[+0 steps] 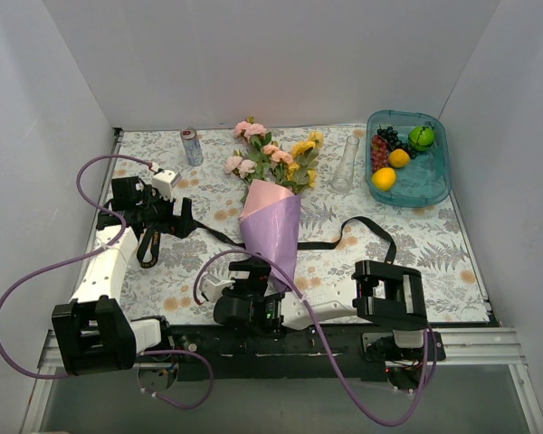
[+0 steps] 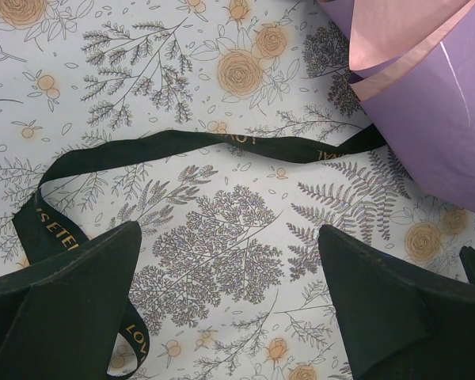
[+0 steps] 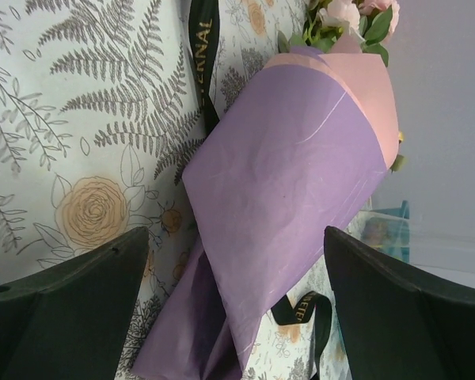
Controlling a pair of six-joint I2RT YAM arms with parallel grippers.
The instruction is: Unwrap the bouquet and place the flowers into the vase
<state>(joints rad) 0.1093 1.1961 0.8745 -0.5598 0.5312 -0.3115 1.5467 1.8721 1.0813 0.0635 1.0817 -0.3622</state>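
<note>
Loose ribbon (image 2: pixel 222 144), paper (image 3: pixel 285 198) still on.
My left gripper (image 2: pixel 228 237) and right gripper (image 3: pixel 236 237) gape empty near the bouquet (image 1: pixel 271 226); vase (image 1: pixel 346 165) unfilled.

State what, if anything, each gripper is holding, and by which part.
Nothing is held. The left gripper is open over the black ribbon with gold lettering; the right gripper is open above the bouquet's purple paper wrap, not gripping it.

Paper (image 1: pixel 271 228) hides stems — ribbon (image 2: pixel 222 144) lettering cropped.
</note>
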